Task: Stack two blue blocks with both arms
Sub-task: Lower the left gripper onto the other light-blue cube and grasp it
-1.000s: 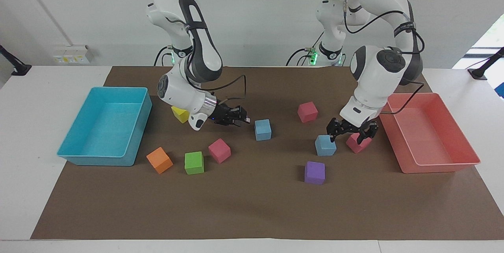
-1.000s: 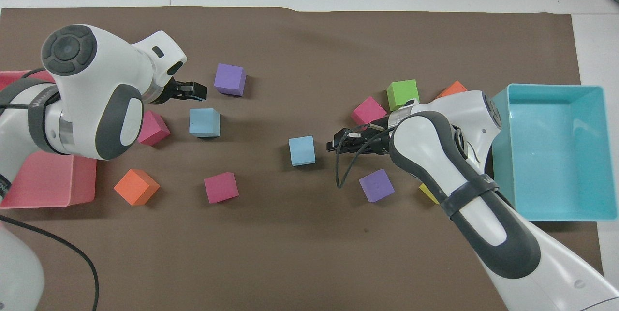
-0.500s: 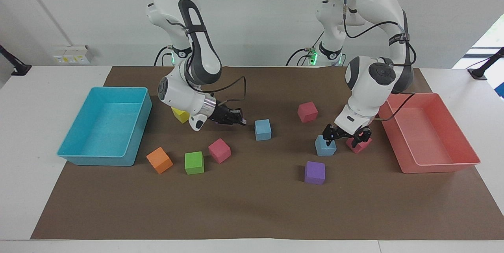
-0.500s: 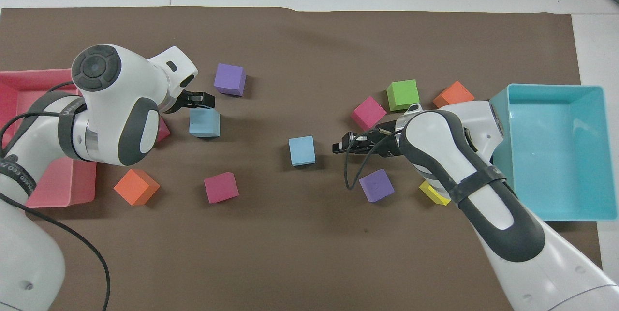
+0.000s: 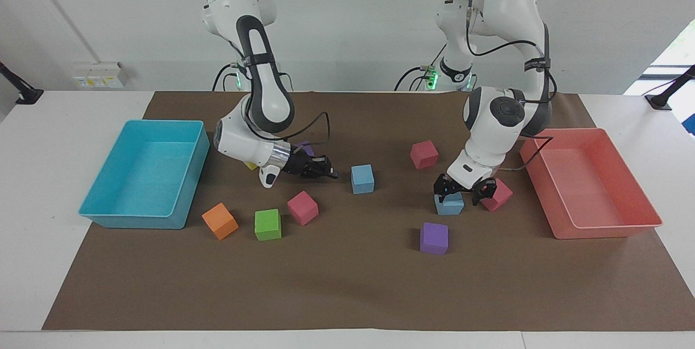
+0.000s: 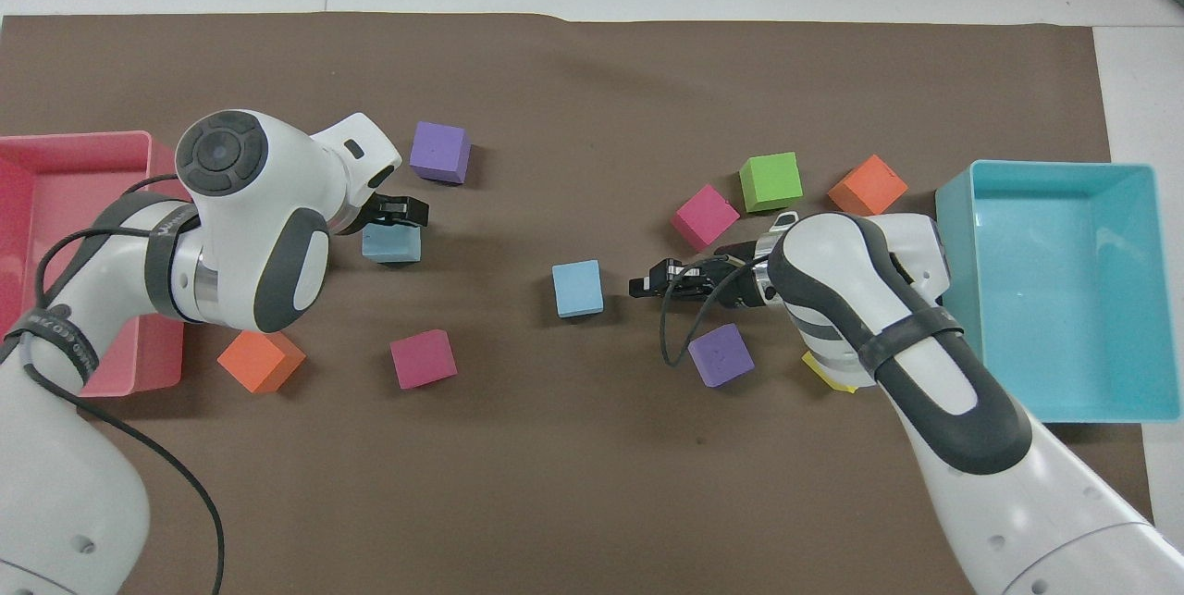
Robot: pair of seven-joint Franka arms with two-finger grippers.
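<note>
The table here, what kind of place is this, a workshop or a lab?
Most likely a robotics lab: two white arms mounted at a table, a brown mat strewn with coloured foam cubes, and a cyan tray and a pink tray for sorting.

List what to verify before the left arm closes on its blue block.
1. left gripper open: ok.
2. It is over the tray-side blue block: ok. Whether it straddles that block squarely: cannot tell.
3. Room around that block: not ok. A pink block sits close beside it, toward the pink tray.
4. right gripper ready to grasp: not ok. It is shut, low beside the middle blue block.
5. Top of the middle blue block bare for stacking: ok.
</note>
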